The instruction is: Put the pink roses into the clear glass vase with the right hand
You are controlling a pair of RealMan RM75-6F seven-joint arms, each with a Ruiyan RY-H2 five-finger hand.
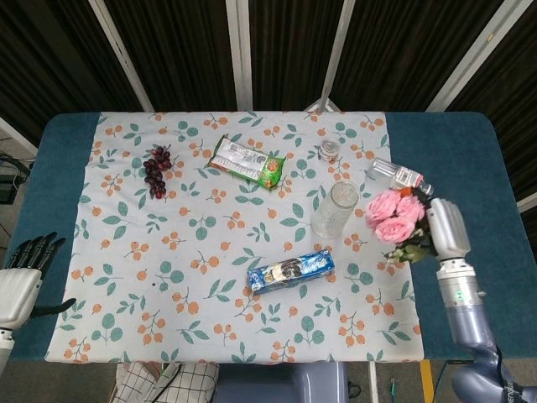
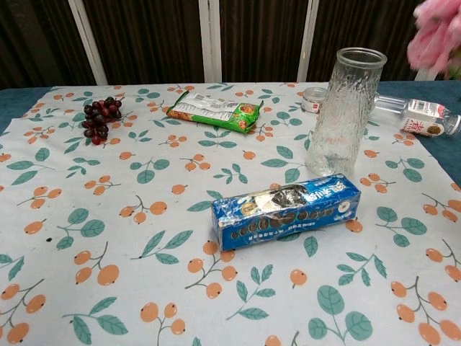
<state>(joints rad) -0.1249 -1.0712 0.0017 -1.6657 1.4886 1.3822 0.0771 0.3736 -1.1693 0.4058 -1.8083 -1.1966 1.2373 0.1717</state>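
My right hand point(image 1: 445, 228) grips the stems of the pink roses point(image 1: 393, 216) and holds the bunch up in the air, right of the clear glass vase point(image 1: 335, 208). The blooms point toward the vase's side. In the chest view only the blurred pink roses point(image 2: 436, 32) show at the top right corner, higher than the vase point(image 2: 344, 112), which stands upright on the flowered cloth. My left hand point(image 1: 23, 270) hangs open off the table's left edge, holding nothing.
A blue biscuit pack point(image 1: 290, 269) lies in front of the vase. A small plastic bottle point(image 1: 401, 177) lies behind the roses, a small jar point(image 1: 329, 151) behind the vase. A green snack bag point(image 1: 247, 162) and dark grapes point(image 1: 156, 170) lie further left.
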